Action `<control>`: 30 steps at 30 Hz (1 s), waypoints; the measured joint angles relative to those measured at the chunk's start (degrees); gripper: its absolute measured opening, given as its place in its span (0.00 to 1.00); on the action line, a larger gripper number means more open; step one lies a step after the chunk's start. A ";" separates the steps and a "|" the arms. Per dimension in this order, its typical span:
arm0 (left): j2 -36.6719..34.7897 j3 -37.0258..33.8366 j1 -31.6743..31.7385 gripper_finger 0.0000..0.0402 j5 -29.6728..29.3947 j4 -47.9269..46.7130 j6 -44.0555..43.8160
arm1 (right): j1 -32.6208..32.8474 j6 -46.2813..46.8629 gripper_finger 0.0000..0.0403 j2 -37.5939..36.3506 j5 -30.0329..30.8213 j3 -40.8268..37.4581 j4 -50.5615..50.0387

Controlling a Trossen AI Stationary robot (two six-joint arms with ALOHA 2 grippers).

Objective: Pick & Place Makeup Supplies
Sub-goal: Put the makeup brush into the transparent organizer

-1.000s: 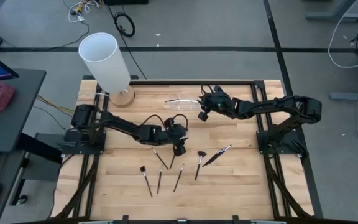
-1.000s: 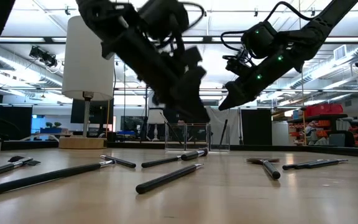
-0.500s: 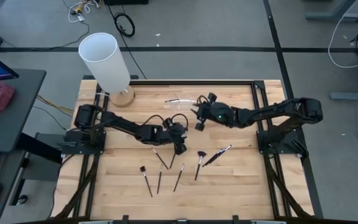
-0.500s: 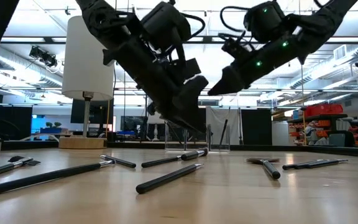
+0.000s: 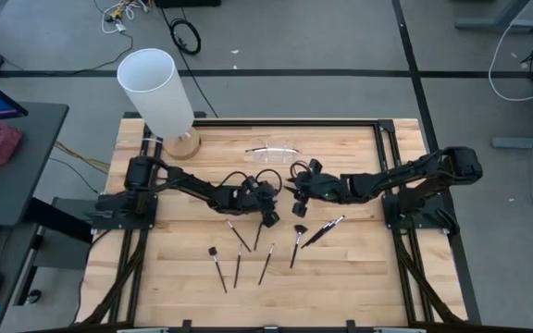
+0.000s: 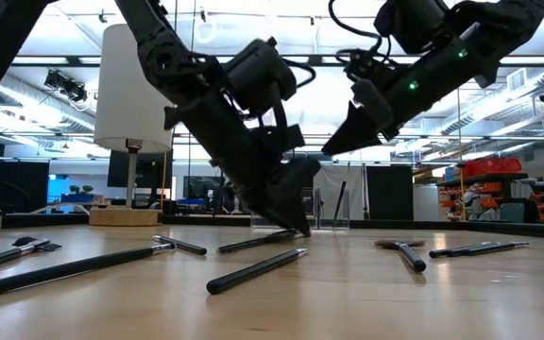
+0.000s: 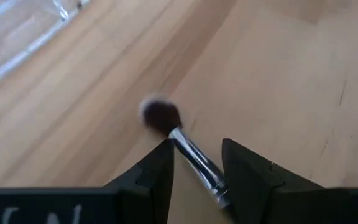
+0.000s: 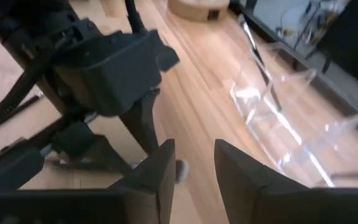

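Observation:
Several slim dark makeup brushes (image 5: 266, 263) lie flat on the wooden table (image 5: 359, 277), toward its near half. My left gripper (image 7: 194, 149) is down at the table's middle, open. Its fingers stand on either side of one brush's silvery ferrule (image 7: 197, 163), and the dark bristle head (image 7: 160, 115) lies just beyond the fingertips. In the low view the left gripper's tip (image 6: 296, 225) is at table level over that brush (image 6: 253, 243). My right gripper (image 5: 296, 199) hovers open just to the right of the left gripper, above the table, with nothing between its fingers (image 8: 163, 171).
A clear acrylic holder (image 5: 272, 153) stands at the table's far middle. A tall white cylinder (image 5: 155, 85) on a wooden base (image 5: 183, 143) stands at the far left corner. More brushes (image 5: 322, 231) lie on the near side of the grippers. The near strip of the table is bare.
My left gripper has sunk toward the table and now has its fingers over a brush. My right gripper has swung from beside the clear holder toward the table's near edge, and has come close beside the left gripper. The brushes have kept their places.

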 joint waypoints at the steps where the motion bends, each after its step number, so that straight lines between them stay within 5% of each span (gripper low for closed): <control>1: 0.41 0.02 0.20 0.34 0.43 0.53 0.00 | 0.00 0.84 0.29 0.18 0.02 0.00 -0.68; 15: 3.07 0.17 0.67 0.31 0.22 1.05 0.24 | 0.02 4.03 0.29 0.85 -2.53 -0.73 -1.97; 23: 3.24 0.15 0.09 0.12 0.28 1.06 1.25 | 1.14 2.41 0.29 2.98 -7.19 -14.48 23.90; 30: 3.40 0.01 -1.01 0.11 -1.36 4.26 1.68 | 0.05 2.86 0.29 3.47 -9.93 -24.71 49.55</control>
